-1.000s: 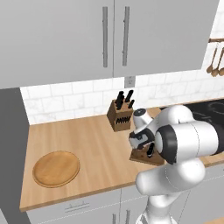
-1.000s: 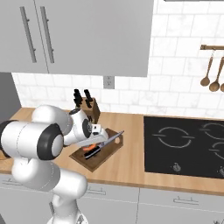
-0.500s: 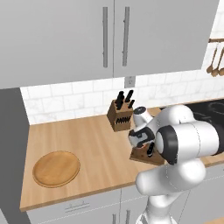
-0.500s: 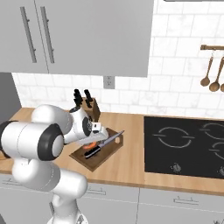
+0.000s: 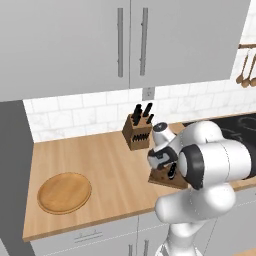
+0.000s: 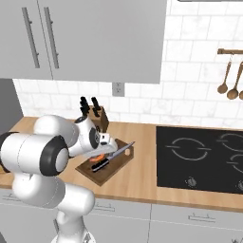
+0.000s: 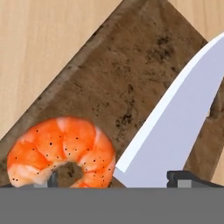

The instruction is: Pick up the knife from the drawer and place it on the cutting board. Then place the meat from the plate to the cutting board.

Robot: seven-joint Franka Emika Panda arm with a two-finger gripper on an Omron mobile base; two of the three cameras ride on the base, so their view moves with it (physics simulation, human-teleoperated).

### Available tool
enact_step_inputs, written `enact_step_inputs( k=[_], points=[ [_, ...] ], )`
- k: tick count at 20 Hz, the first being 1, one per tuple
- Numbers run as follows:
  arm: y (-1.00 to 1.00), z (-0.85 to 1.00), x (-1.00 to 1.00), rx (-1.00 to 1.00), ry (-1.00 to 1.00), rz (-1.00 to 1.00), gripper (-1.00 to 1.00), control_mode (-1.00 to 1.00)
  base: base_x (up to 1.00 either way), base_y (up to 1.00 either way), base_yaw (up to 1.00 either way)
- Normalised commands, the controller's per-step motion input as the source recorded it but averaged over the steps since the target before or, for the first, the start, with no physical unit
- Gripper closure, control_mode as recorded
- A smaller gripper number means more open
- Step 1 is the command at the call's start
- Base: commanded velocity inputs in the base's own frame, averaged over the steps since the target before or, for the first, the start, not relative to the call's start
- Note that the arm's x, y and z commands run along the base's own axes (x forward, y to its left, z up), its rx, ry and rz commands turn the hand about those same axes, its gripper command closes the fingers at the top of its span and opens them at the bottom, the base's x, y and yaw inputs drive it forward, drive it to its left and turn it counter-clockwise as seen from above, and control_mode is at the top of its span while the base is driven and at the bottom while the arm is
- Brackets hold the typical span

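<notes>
The meat (image 7: 61,151), a curled orange-red shrimp, lies on the dark brown cutting board (image 7: 127,74). The knife (image 7: 179,131) lies beside it on the board, silver blade towards the top right. My gripper (image 7: 120,180) hovers just above them, open, with the left fingertip (image 7: 52,178) at the shrimp's curl and the right one over the blade. From the right base view the gripper (image 6: 105,149) hangs over the cutting board (image 6: 124,162), the knife (image 6: 119,151) and the meat (image 6: 97,158). The plate (image 5: 65,192) sits bare at the counter's left. Drawer fronts (image 5: 90,235) under the counter are shut.
A wooden knife block (image 5: 137,131) stands at the back against the tiled wall. A black cooktop (image 6: 199,159) lies to the board's right. Wooden spoons (image 6: 228,80) hang on the wall. Bare counter lies between the plate and the board.
The hand has risen slightly above the board. Its jaws stay wide apart. Meat and knife lie still.
</notes>
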Motion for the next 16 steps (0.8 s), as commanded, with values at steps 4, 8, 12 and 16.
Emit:
enact_step_inputs(
  k=[4, 8, 12, 16],
  points=[
    [-0.08, 0.00, -0.46, 0.00, 0.04, 0.00, -1.00, -1.00, 0.00, 0.00, 0.00],
    [0.00, 0.26, -0.15, 0.00, 0.17, -0.08, -1.00, -1.00, 0.00, 0.00, 0.00],
    [0.13, 0.04, 0.10, -0.08, 0.32, -0.07, -1.00, -1.00, 0.00, 0.00, 0.00],
    [0.23, -0.15, 0.73, -0.15, 0.27, -0.02, -1.00, -1.00, 0.00, 0.00, 0.00]
  ],
)
